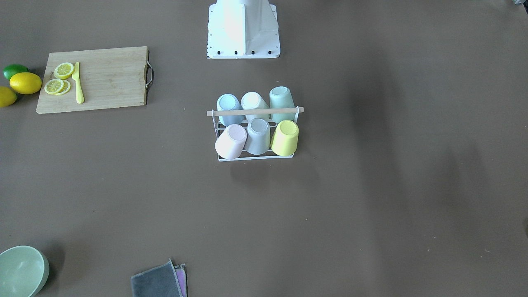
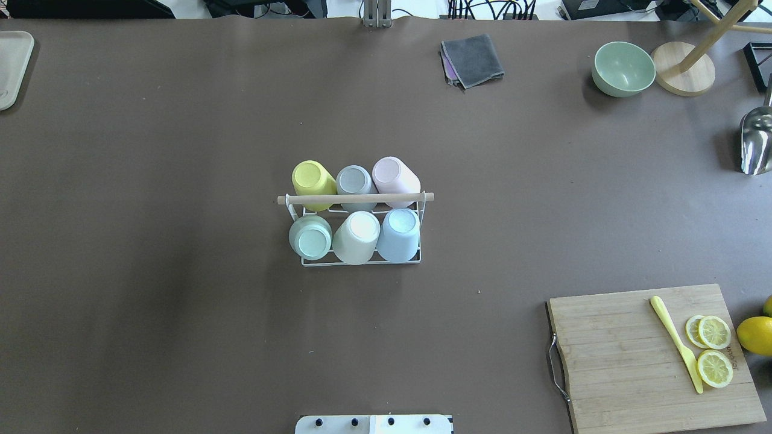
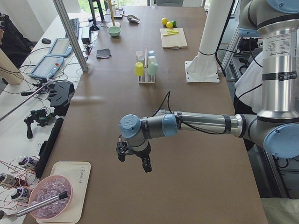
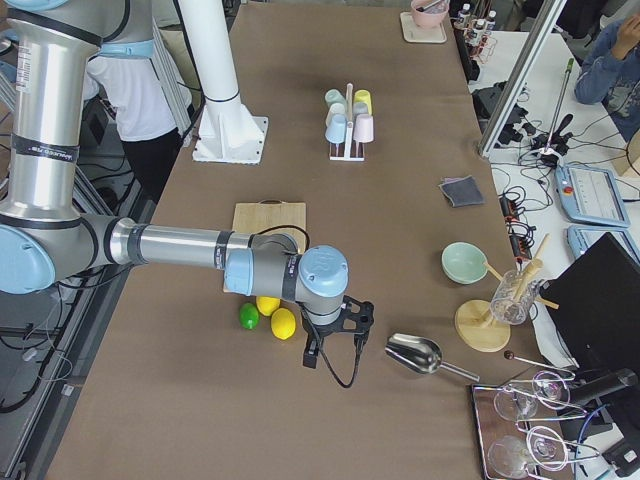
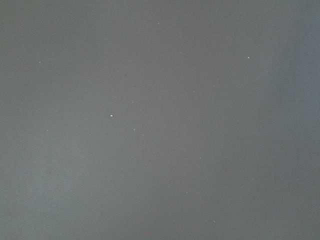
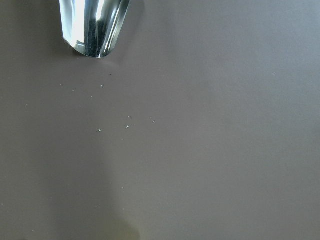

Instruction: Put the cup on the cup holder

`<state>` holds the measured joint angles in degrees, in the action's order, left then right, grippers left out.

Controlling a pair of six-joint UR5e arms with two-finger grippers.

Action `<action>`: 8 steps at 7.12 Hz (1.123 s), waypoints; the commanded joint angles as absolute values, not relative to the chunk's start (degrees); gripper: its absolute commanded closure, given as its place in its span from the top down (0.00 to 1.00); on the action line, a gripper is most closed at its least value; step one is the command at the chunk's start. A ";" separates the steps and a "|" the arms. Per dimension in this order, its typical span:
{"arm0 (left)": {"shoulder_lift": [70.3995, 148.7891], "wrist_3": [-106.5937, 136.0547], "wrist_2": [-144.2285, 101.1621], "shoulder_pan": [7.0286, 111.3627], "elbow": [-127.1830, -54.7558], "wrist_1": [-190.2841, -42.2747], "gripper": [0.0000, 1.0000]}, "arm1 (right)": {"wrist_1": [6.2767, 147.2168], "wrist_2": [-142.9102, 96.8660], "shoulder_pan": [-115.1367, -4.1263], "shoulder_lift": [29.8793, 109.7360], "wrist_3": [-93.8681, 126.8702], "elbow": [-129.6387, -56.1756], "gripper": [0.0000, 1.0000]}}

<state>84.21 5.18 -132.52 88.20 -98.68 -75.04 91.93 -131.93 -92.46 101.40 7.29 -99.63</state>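
The cup holder (image 1: 255, 111), a white wire rack with a wooden rod across its top, stands mid-table, also seen from overhead as the cup holder (image 2: 356, 198). Several pastel cups sit upside down on its prongs, among them a yellow cup (image 1: 285, 138), a pink cup (image 1: 231, 141) and a green cup (image 1: 281, 99). My left gripper (image 3: 134, 162) hovers over bare table far from the rack, and my right gripper (image 4: 330, 350) hangs near the metal scoop (image 4: 413, 353). Both show only in side views, and both are wide open.
A wooden cutting board (image 2: 627, 355) carries lemon slices and a yellow knife (image 2: 675, 343). Lemons (image 1: 25, 82) and a lime lie beside it. A green bowl (image 2: 623, 68), folded cloths (image 2: 472, 59), a wooden stand base (image 2: 684, 75) and a tray (image 2: 11, 66) line the table's far edge.
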 commanded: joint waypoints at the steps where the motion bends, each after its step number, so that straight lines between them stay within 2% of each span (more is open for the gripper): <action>1: 84.20 5.19 -132.54 88.33 -98.88 -75.15 0.98 | 91.93 -131.92 -92.46 101.34 7.29 -99.67 1.00; 8: 84.20 5.27 -132.54 88.33 -99.05 -75.06 0.98 | 92.02 -132.10 -92.55 101.60 7.21 -100.46 1.00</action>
<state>84.20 5.25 -132.54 88.31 -98.96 -75.13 92.02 -132.03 -92.55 101.68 7.23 -100.52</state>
